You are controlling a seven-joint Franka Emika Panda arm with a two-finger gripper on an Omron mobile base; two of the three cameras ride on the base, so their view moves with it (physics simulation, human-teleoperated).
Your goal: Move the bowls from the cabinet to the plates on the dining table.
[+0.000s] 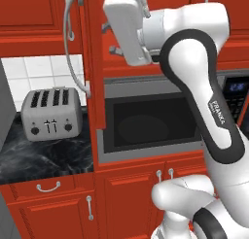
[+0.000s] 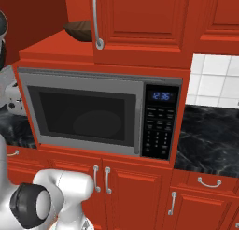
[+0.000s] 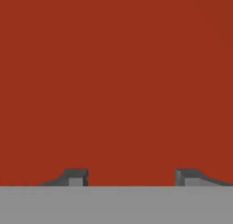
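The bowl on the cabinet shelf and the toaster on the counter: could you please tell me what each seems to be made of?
The bowl looks like dark brown wood with a matte finish, though only its rim and side show past the cabinet door. The toaster looks like brushed silver metal, going by its pale grey sheen, with dark slots and knobs.

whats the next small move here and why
Probably open the cabinet door further in front of the brown bowl on its shelf. The gripper has its jaws apart with nothing between them, facing plain red, and the bowl sits untouched.
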